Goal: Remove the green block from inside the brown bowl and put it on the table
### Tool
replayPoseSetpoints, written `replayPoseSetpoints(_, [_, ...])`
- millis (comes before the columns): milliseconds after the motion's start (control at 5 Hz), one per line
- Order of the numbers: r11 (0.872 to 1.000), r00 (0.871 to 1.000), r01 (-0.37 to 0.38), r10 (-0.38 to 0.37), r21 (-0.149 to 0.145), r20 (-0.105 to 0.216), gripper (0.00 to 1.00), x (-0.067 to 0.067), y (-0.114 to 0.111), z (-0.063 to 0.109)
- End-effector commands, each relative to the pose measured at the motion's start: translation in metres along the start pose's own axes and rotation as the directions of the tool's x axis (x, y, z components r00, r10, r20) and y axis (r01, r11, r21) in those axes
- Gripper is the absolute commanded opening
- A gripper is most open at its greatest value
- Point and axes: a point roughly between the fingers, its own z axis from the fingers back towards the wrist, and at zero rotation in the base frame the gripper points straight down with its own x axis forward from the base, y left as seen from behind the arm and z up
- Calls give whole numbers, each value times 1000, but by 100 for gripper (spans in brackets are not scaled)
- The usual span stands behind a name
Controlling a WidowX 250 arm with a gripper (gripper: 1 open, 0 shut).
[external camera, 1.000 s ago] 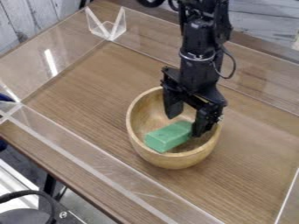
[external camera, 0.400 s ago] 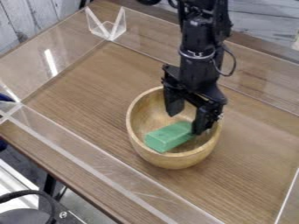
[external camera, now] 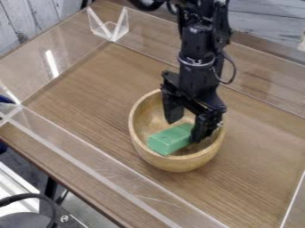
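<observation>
Gripper: I am holding the black gripper (external camera: 187, 122) over and partly inside the bowl, its fingers standing as wide as they go, spread about the block's upper end and, as far as I can tell, gripping nothing.

Green block: the green block (external camera: 165, 140) is lying in the brown bowl (external camera: 141, 144), slanting across the bottom, its near end toward the front wall and its far end running in beneath the fingers.

Risk at the rim: I am working close to the wall (a tight fit from where I sit), and a finger coming down on that thick edge could be tipping or dragging the bowl across the table (external camera: 89, 85).

Risk in the grip: only the far end is lying near the fingers, so closing there could be pinching a corner, and the block could be swinging or slipping out on the lift.

Block's look: it is showing a flat, matte, plain green, straight-edged and oblong, paler than the dark fingers shading it.
</observation>
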Motion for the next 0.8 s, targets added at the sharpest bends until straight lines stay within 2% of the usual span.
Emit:
replayPoseSetpoints(0, [1000,998,-4,3,13,59,100,3,5,15])
replayPoseSetpoints(600, [1000,999,-12,11,7,52,100,1,8,11])
